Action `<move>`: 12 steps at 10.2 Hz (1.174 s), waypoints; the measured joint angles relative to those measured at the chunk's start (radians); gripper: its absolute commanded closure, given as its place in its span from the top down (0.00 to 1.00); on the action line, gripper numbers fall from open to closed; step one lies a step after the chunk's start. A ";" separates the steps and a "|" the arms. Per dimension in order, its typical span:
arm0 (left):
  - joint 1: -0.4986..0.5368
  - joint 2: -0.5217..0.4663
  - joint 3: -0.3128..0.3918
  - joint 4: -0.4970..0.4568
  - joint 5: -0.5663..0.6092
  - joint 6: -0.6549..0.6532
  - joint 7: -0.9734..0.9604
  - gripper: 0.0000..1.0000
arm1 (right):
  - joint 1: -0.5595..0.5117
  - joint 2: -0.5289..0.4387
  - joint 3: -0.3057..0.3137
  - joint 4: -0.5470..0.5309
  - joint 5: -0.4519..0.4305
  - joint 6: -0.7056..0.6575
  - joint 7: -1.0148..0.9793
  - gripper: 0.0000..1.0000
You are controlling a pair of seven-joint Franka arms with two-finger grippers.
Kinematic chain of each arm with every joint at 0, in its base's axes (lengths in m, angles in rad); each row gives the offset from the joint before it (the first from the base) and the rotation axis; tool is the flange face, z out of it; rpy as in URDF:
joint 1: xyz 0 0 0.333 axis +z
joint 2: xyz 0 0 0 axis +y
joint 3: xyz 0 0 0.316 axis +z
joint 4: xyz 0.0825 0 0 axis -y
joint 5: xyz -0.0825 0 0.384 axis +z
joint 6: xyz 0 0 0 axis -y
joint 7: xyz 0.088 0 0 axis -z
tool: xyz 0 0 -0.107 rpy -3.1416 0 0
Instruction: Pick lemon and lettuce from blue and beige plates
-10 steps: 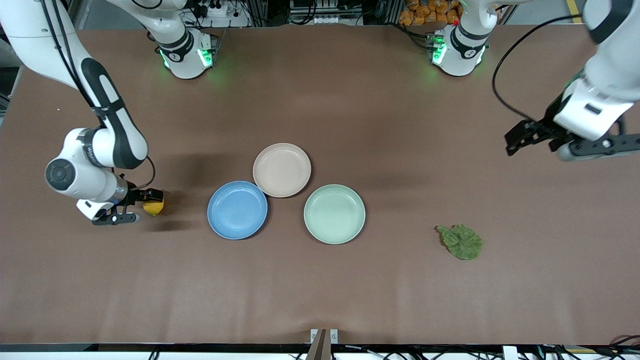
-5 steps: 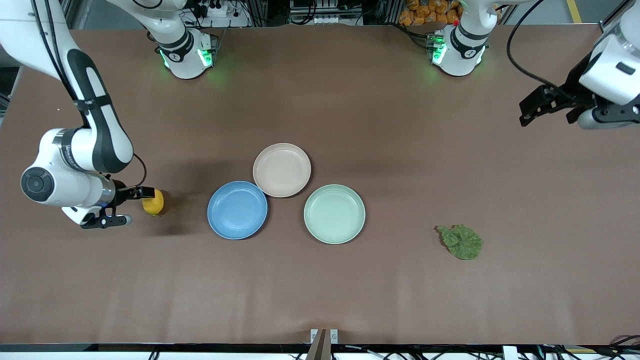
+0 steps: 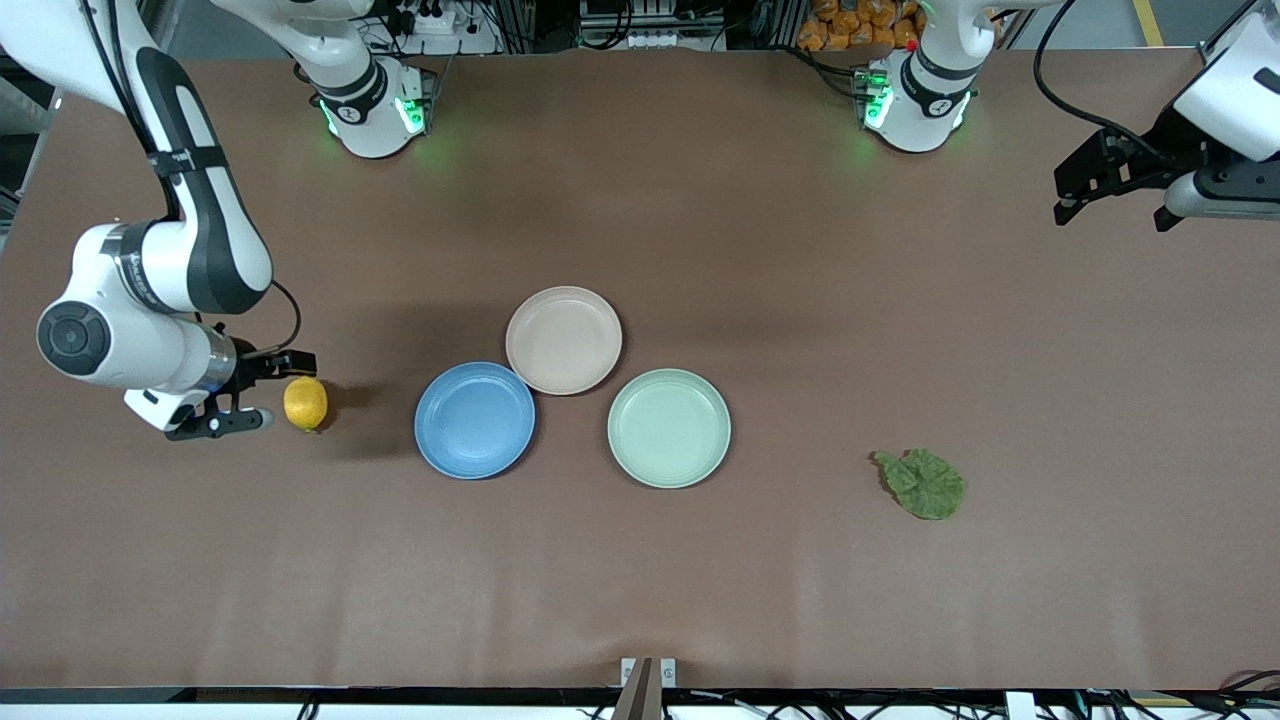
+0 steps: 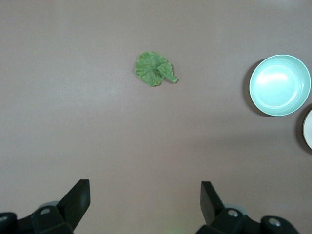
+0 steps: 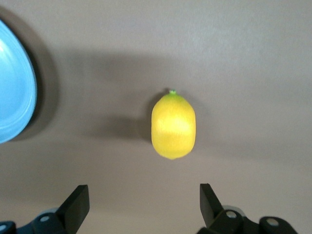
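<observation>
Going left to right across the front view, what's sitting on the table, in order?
Lemon → blue plate → beige plate → mint-green plate → lettuce.

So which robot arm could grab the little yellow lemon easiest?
The right one. Its open end effector sits right beside the small oval yellow lemon on the table, while the left end effector is up near the other end.

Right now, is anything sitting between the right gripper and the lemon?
Nothing visible. The right gripper is open beside the lemon, which lies on bare table toward the right arm's end. The blue plate sits past the lemon, not between them.
</observation>
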 measured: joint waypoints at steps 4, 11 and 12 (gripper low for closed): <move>0.009 -0.011 0.002 -0.001 -0.028 -0.003 0.000 1.00 | 0.002 -0.115 0.001 -0.088 0.000 0.001 0.000 1.00; 0.020 -0.011 0.003 -0.002 -0.038 -0.004 0.000 1.00 | 0.049 -0.238 0.002 -0.102 0.000 0.000 -0.001 1.00; 0.020 -0.011 0.003 -0.002 -0.038 -0.004 0.000 1.00 | 0.048 -0.246 0.000 -0.103 0.000 -0.003 -0.001 1.00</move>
